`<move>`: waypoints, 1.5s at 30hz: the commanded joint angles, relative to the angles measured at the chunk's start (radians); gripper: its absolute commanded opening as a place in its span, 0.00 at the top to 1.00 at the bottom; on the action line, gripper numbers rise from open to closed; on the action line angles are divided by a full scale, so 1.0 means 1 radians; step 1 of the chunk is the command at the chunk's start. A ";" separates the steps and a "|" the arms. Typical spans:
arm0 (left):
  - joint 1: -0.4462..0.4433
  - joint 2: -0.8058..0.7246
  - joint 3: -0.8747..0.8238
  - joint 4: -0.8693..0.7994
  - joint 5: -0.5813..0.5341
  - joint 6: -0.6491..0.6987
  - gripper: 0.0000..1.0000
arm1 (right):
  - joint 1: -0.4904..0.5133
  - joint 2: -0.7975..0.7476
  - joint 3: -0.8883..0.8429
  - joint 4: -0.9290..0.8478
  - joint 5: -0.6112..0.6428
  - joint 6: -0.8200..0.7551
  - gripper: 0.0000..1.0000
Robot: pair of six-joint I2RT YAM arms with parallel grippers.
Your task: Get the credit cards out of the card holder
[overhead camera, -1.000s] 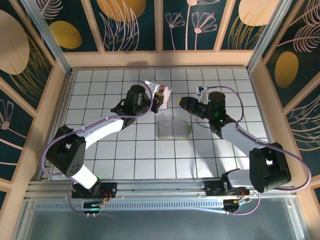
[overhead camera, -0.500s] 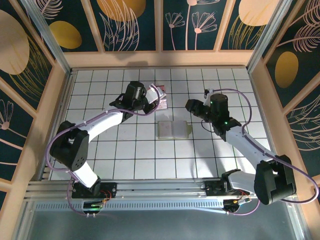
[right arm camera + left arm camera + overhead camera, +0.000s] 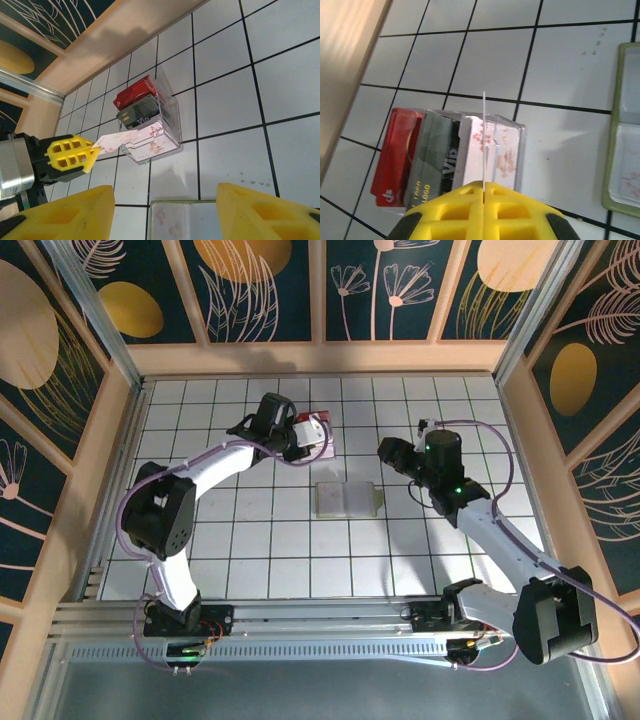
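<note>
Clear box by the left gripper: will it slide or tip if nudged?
The clear box probably slides: it looks small and thin-walled on the smooth tiled table. Tipping seems less likely, given its wide footprint and the cards standing inside. The card pinched in the left gripper looks thin and would likely flex first.

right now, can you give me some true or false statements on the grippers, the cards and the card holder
1. The left gripper is shut on a white card. True.
2. The right gripper holds a card. False: it is open and holds nothing.
3. The card holder lies folded shut. False: it lies open on the table, pale inside up.
4. The clear box holds a red card and a dark card. True.
</note>
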 commanded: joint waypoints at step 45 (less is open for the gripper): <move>0.040 0.310 0.399 -0.385 -0.006 0.199 1.00 | 0.008 -0.056 0.011 -0.064 0.101 0.011 0.28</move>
